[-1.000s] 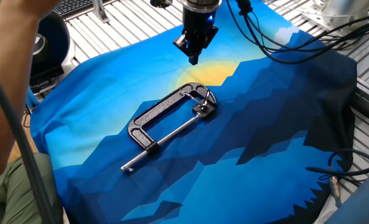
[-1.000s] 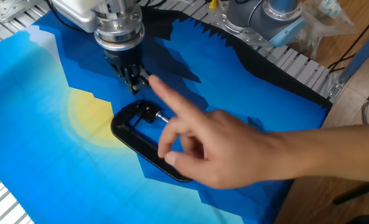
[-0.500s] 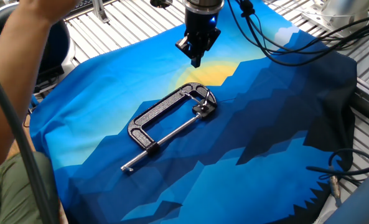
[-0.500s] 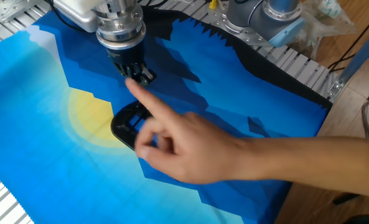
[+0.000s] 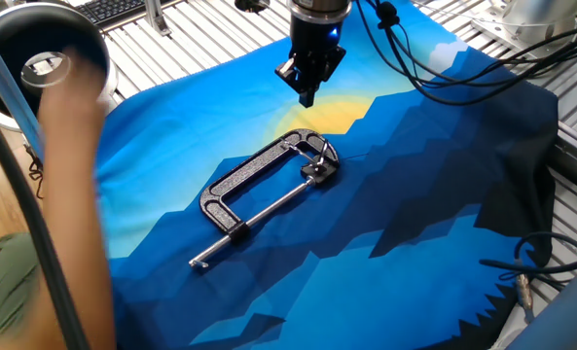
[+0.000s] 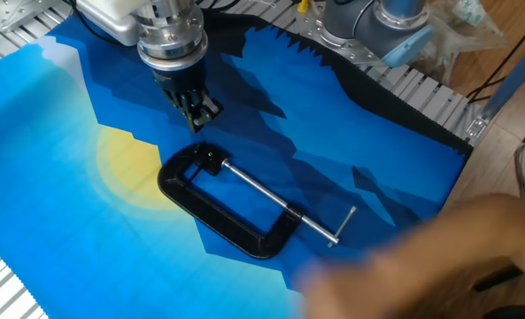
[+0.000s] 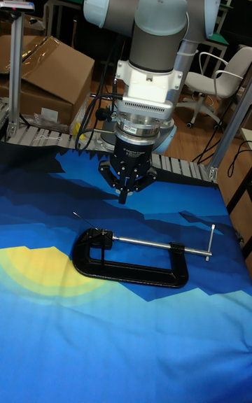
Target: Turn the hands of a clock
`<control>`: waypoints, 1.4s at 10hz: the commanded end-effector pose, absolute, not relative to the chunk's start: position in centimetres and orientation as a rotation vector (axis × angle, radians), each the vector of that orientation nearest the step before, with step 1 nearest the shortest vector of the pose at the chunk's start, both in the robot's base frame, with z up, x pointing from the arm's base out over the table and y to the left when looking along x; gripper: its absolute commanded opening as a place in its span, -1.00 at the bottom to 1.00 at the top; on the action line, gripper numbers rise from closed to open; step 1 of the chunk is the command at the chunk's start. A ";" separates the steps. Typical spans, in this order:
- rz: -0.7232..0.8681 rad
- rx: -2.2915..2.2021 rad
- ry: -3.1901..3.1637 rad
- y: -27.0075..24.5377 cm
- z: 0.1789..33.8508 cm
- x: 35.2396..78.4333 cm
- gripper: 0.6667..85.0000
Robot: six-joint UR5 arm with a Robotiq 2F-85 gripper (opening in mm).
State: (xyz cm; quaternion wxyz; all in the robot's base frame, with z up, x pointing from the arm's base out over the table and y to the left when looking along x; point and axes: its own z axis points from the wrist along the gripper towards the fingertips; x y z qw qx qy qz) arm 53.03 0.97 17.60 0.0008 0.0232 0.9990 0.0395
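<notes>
On the counter, current state:
Cloth: a blue cloth (image 5: pixel 444 224) with a yellow patch covers the counter.
C-clamp: a black C-clamp (image 5: pixel 259 190) lies flat on the cloth, screw bar and T-handle pointing away from the yellow patch.
Clock: too small to make out; only a small dark piece shows in the clamp jaw at the screw tip (image 6: pixel 211 159).
End effector: the end effector (image 7: pixel 124 193) hangs above the cloth just beyond the clamp's jaw end, apart from it, fingertips drawn narrow, holding nothing.
Person: a blurred hand (image 6: pixel 439 257) at the frame edge.
</notes>
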 end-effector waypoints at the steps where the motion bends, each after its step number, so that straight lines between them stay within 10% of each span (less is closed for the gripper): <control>1: 0.148 0.059 3.129 1.3 17.7 53.2 -0.98; 14: 0.235 0.014 3.098 2.8 17.9 53.8 -0.98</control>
